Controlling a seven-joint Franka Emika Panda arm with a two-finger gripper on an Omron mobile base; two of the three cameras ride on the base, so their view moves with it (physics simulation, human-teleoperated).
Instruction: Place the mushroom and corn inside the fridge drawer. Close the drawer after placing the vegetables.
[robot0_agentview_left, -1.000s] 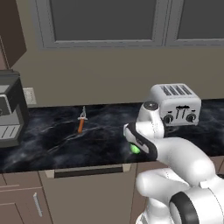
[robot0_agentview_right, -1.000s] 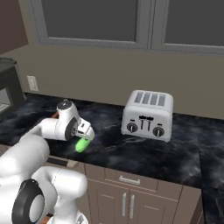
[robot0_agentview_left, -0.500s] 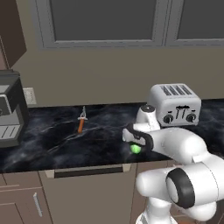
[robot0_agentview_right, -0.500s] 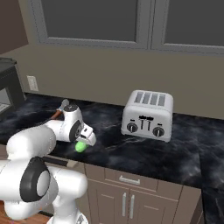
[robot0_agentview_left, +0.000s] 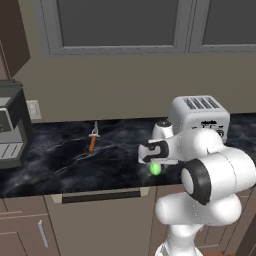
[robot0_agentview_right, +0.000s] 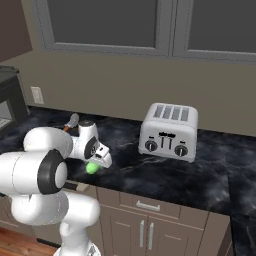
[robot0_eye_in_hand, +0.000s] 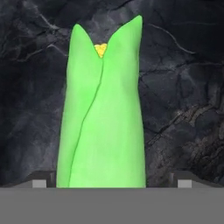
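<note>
The corn (robot0_eye_in_hand: 103, 118), wrapped in a bright green husk with a bit of yellow at its far tip, lies on the black marble counter (robot0_eye_in_hand: 183, 87). My gripper (robot0_eye_in_hand: 111, 179) is open and straddles the corn's near end, with one fingertip on each side and clear of the husk. From the base, the corn's green end (robot0_agentview_left: 155, 169) (robot0_agentview_right: 92, 168) shows just under my hand near the counter's front edge. The mushroom and the fridge drawer are out of view.
A silver four-slot toaster (robot0_agentview_left: 200, 117) (robot0_agentview_right: 167, 131) stands on the counter to the right of the hand. An orange-handled tool (robot0_agentview_left: 93, 140) lies to the left, and a coffee machine (robot0_agentview_left: 10, 125) stands at the far left. Cabinet doors (robot0_agentview_right: 145, 232) sit below the counter.
The arm's elbow has moved up and swung round in front of the base. The hand stays low over the corn, and the jaws remain open.
</note>
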